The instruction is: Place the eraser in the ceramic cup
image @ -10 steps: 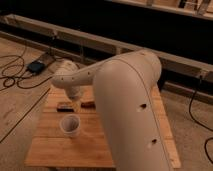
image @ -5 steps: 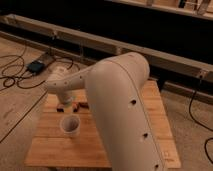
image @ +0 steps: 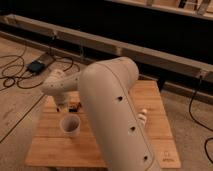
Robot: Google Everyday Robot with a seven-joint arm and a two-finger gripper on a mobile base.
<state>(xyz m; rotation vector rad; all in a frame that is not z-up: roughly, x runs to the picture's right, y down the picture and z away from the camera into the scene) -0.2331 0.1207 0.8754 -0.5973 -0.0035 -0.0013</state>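
Your gripper [image: 63,106] hangs low over the wooden table [image: 50,150], just beside the eraser [image: 75,106]; its grip you cannot tell. The cup [image: 69,126] stands near, in front of both.

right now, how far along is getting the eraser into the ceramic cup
Done: nothing yet; the eraser lies on the table, outside the ceramic cup. In hand: the hand is low over the table, behind the cup and right beside the eraser; its grip you cannot tell. Left: lifting the eraser, carrying it over the cup and releasing it inside.
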